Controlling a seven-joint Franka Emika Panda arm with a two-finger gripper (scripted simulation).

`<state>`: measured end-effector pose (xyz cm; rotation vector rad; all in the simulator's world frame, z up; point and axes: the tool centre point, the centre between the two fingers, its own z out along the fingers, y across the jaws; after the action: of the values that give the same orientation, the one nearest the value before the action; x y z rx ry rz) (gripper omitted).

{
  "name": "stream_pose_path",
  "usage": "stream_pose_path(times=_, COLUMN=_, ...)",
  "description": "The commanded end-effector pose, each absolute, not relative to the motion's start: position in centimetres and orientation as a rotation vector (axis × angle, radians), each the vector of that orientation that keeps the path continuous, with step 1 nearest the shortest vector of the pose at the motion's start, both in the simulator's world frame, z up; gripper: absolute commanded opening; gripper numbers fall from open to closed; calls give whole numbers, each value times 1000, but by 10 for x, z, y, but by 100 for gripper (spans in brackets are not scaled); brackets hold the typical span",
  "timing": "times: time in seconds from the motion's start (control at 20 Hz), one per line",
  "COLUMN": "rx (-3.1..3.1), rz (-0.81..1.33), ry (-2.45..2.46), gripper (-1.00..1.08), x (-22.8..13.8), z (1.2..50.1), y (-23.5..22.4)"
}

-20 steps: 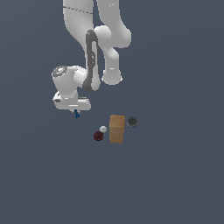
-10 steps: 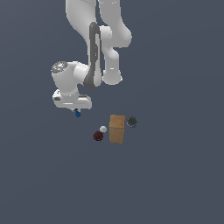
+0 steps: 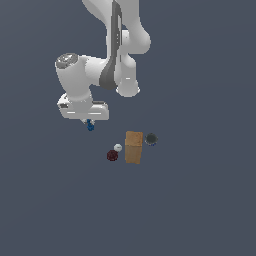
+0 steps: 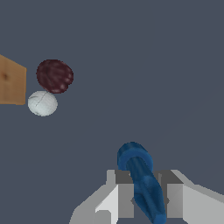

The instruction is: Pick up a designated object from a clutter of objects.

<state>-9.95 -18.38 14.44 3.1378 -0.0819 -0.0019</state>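
The designated object (image 4: 141, 177), a small bright-blue elongated item, sits clamped between the two fingers of my gripper (image 4: 142, 192). In the exterior view it shows as a blue tip (image 3: 90, 125) poking out under the white hand, with the gripper (image 3: 89, 121) mostly hidden by the hand. It hangs off the surface, on the exterior view's left of the clutter of objects. That clutter holds a tan box (image 3: 133, 146), a dark red ball (image 3: 112, 155), a small white ball (image 3: 118, 147) and a dark grey round item (image 3: 151, 139).
The wrist view shows the dark red ball (image 4: 54, 75), the white ball (image 4: 42, 103) and an edge of the tan box (image 4: 11, 82) apart from the held item. The arm's white links (image 3: 115, 45) rise above the hand.
The hand has risen with the blue item held in it, moving up and away from the surface. The box and the balls have stayed in place.
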Motion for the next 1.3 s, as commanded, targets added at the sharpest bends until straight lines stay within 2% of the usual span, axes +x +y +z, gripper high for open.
stream_pose_path(times=0.0, rx=3136, rz=-3, ry=-83, gripper=-100, x=-89, z=167, y=-174)
stream_pose_path(times=0.85, rx=3138, rz=-1, ry=-81, gripper=-100, x=-12, z=322, y=-104)
stream_pose_path(times=1.25, rx=3140, rz=-1, ry=-80, gripper=-100, x=16, z=373, y=-81)
